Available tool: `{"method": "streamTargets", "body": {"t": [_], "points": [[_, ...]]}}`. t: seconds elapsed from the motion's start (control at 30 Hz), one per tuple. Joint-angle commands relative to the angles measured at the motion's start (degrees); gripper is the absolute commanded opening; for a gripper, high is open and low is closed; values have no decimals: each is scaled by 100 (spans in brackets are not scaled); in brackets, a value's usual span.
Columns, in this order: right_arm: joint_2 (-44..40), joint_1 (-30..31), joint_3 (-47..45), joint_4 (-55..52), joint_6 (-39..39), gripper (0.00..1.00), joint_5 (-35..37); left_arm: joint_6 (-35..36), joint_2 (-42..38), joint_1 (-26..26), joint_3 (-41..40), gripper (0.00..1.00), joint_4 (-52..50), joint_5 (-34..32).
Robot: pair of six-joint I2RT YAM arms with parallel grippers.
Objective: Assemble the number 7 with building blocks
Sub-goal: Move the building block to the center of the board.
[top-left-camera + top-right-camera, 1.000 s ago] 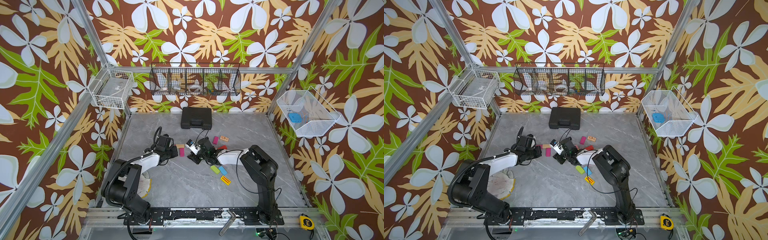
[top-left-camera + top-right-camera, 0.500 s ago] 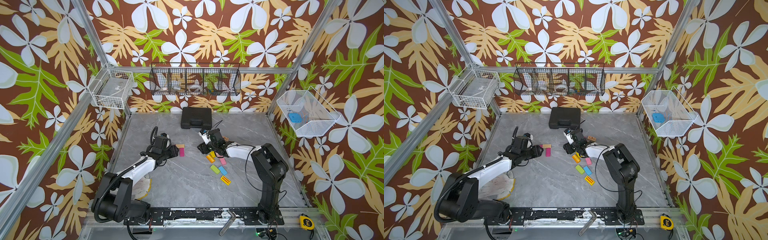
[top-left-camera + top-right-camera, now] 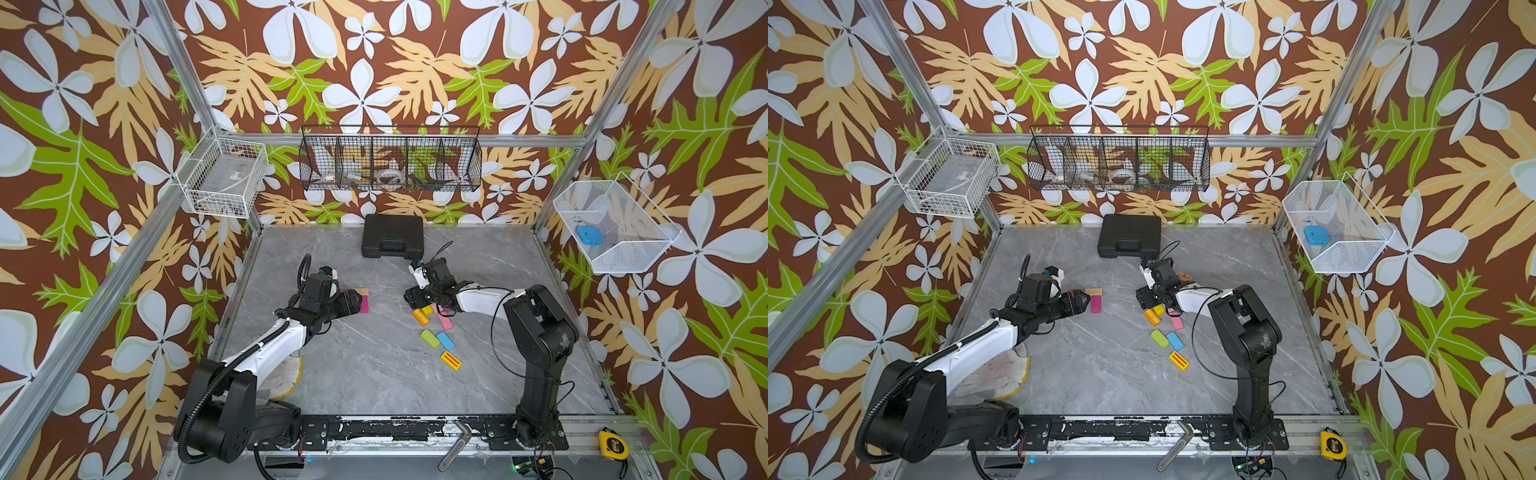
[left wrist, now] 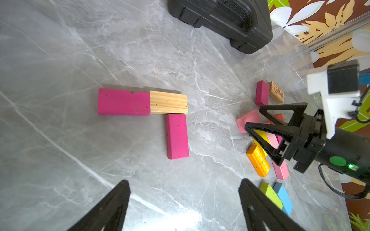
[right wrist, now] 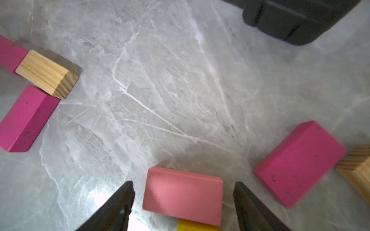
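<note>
Veined marble table (image 4: pixel 60 60); oblong matte magenta block (image 4: pixel 177 136); grained wooden block (image 4: pixel 168 102).

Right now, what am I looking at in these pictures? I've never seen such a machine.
This is a robot: two arms fixed to a grey marble-patterned table, each ending in a two-fingered gripper. Two pictures come from a camera pair overhead; the other two come from cameras on the wrists, looking ahead of each gripper. A magenta rectangular block and a plain wooden block lie end to end, with a second magenta block at a right angle by the wooden one's end: the start of a 7. Loose: an orange block, a green block, a blue block and a yellow red-striped block. A black plastic case sits at the back. The left gripper is open over bare table. The right gripper is open astride a pale pink block, not squeezing it. Nothing is held.
</note>
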Motion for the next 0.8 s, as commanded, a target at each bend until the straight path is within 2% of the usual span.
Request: {"method": "streamTargets", "body": {"t": [0.0,0.17,0.43,0.6,0.77], "points": [[84,4,87,-30,75,79,-317,-39,-14,-1,20,88,67,37],[163,38,124,59,97,79,-621,-31,-51,3,0,89,65,11],[331,386,286,-154,-351,74,-667,-36,-110,6,-13,89,32,-36],[249,799,149,-78,-936,73,-806,-40,-221,2,-30,89,-9,-172],[181,1388,-24,199,-1538,72,-1320,-100,-348,1,-113,89,-4,-369]]}}
